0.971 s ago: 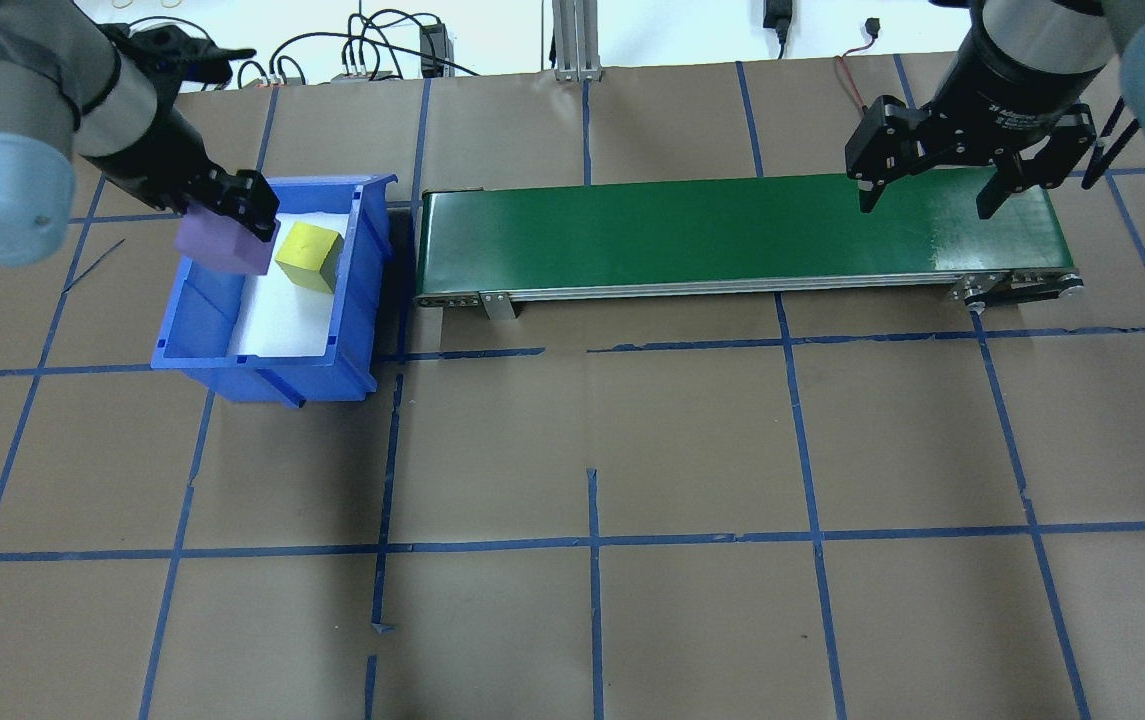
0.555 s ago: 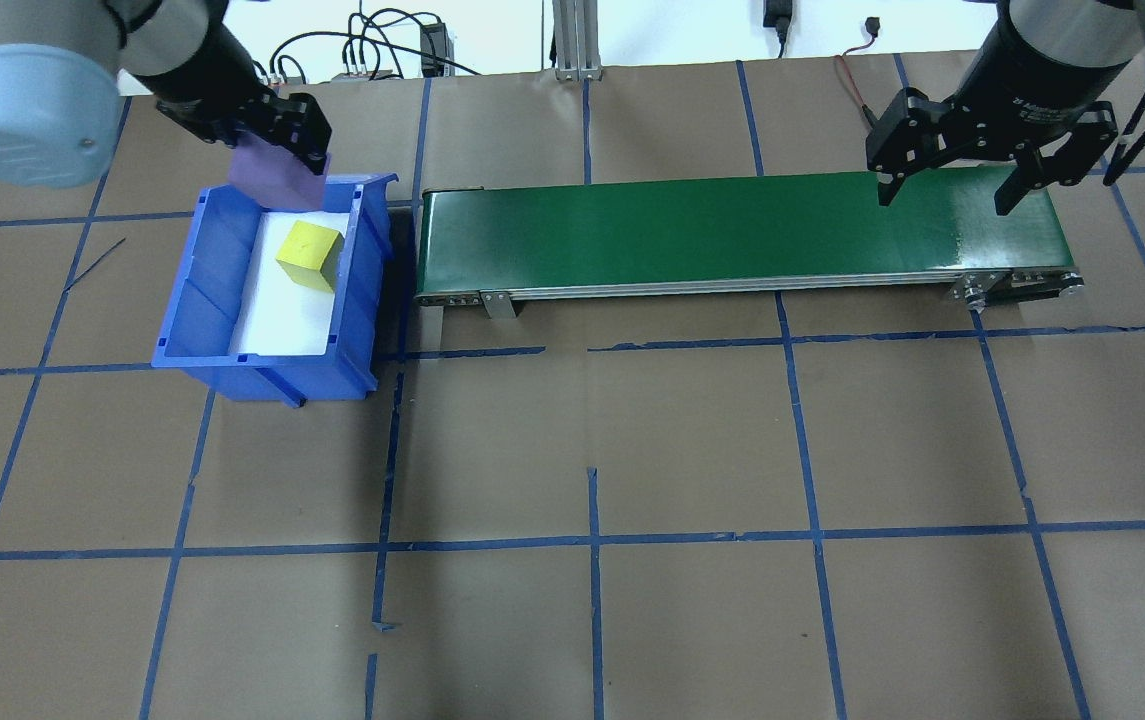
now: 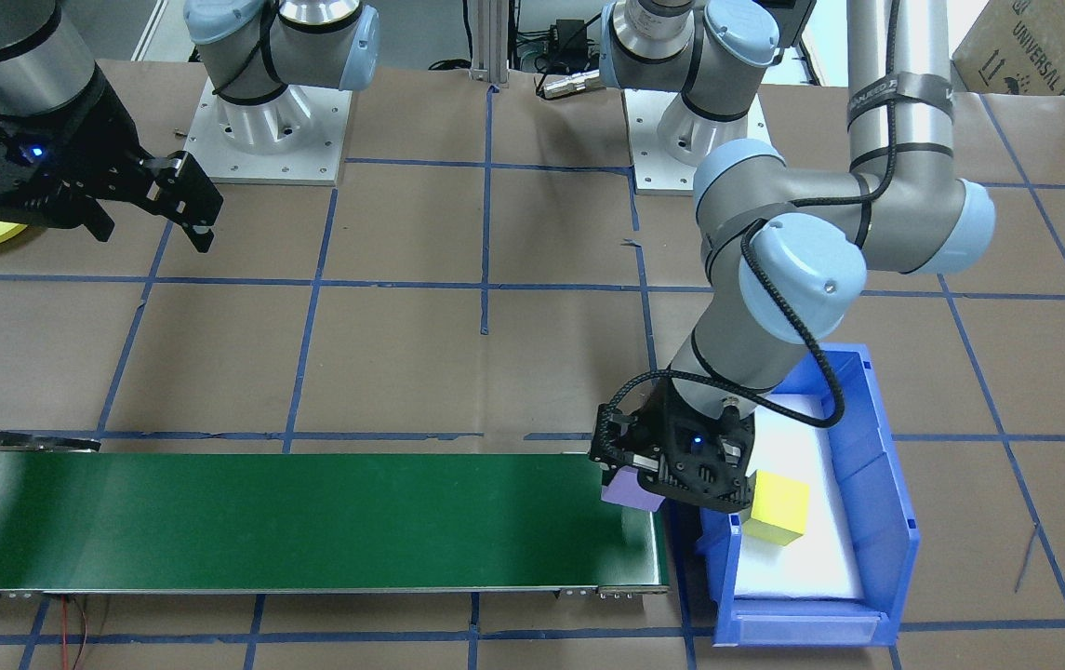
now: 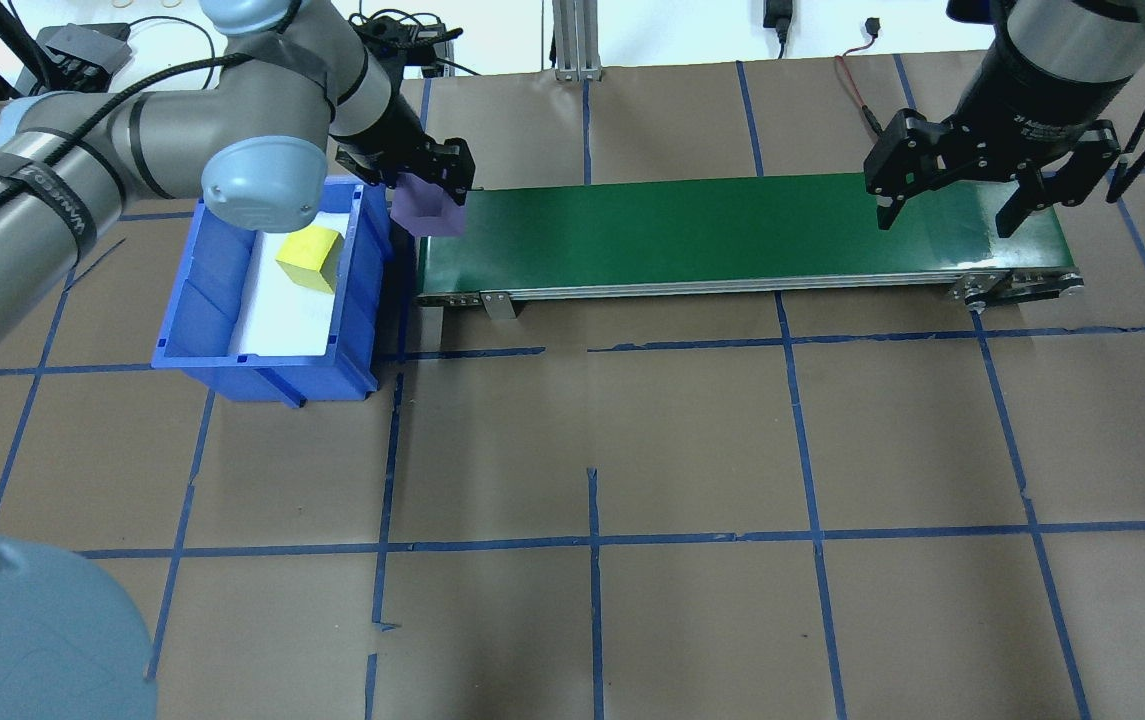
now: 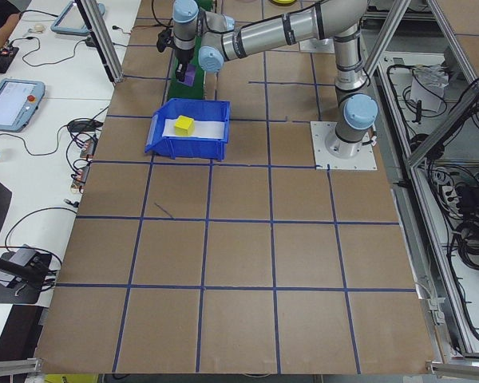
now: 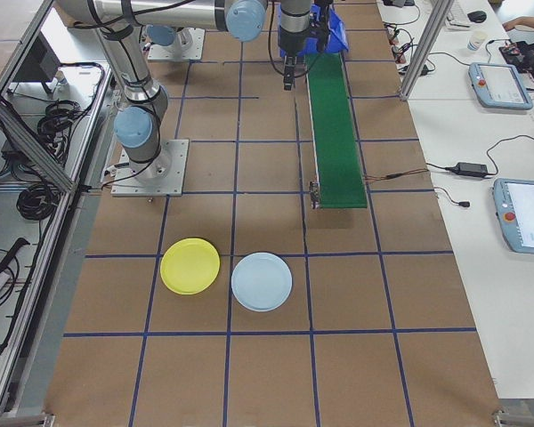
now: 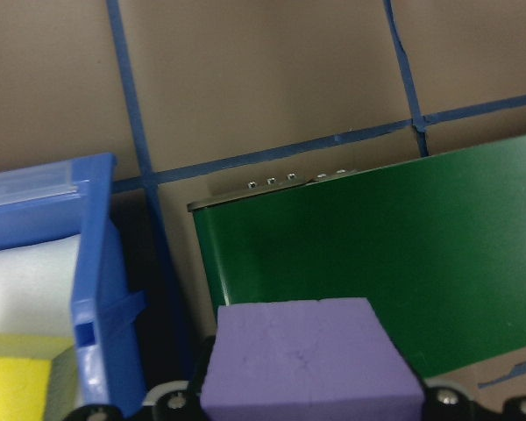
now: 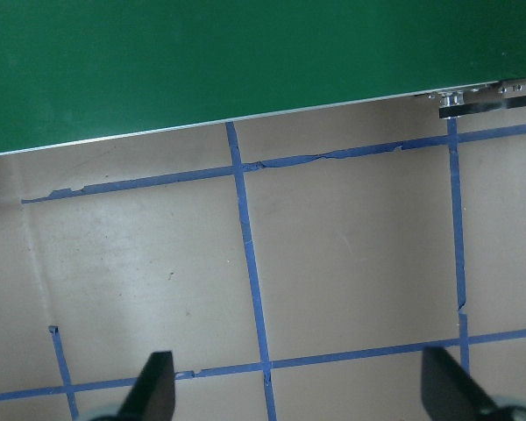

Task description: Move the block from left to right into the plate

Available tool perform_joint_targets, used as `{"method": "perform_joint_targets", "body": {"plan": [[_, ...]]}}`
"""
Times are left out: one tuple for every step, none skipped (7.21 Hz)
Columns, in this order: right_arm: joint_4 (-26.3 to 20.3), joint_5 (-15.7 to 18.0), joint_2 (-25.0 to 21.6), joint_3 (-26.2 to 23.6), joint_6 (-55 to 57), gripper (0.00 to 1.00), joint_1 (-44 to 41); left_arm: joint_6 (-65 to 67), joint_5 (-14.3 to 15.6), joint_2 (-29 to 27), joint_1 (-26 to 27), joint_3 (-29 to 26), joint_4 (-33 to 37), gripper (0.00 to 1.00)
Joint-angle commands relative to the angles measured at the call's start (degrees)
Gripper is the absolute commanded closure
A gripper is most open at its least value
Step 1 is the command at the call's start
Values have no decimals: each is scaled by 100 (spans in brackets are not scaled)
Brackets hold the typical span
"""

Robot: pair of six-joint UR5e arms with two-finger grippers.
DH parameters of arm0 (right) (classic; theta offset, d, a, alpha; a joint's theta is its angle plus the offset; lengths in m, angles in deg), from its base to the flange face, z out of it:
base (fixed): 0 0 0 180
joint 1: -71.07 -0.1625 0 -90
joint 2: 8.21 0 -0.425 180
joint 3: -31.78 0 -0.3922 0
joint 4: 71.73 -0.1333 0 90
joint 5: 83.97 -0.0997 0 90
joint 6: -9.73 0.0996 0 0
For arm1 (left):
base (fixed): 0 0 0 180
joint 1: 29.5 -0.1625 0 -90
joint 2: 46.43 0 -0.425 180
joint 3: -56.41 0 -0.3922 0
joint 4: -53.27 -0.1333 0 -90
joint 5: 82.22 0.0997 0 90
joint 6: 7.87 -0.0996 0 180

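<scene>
The left gripper [image 4: 429,185] grips the purple block [image 4: 426,208] and holds it above the near end of the green conveyor belt [image 4: 712,230], just beside the blue bin [image 4: 222,300]; its arm bends over the bin. A yellow block [image 4: 310,257] lies inside. The right gripper [image 4: 947,200] hangs wide apart over the table beside the belt. The yellow plate [image 6: 190,265] lies on the brown taped table [image 4: 592,450], well apart, beside a light blue plate [image 6: 262,281].

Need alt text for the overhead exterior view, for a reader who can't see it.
The left gripper holds a purple block over the left end of a green conveyor belt, beside a blue bin containing a yellow block. The right gripper hangs open over the table beside the belt.
</scene>
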Motion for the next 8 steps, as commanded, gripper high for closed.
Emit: {"method": "perform_joint_targets", "body": {"plan": [[13, -33, -2, 1, -4, 0, 8, 340, 0, -90, 228, 132, -86, 28], [57, -33, 16, -7, -4, 0, 8, 663, 8, -90, 229, 124, -86, 0], [49, -33, 7, -7, -13, 0, 0, 788, 61, -55, 229, 54, -86, 0], [40, 19, 7, -7, -13, 0, 8, 719, 105, 58, 220, -16, -86, 0], [31, 46, 7, -7, -4, 0, 26, 527, 349, 207, 37, -26, -86, 0], [57, 37, 7, -7, -4, 0, 17, -127, 403, 339, -374, -26, -60, 0], [40, 37, 7, -16, -4, 0, 8, -830, 413, 375, -795, 0, -8, 0], [66, 2, 16, -16, -4, 0, 8, -1246, 448, 324, -1095, 122, -7, 0]]}}
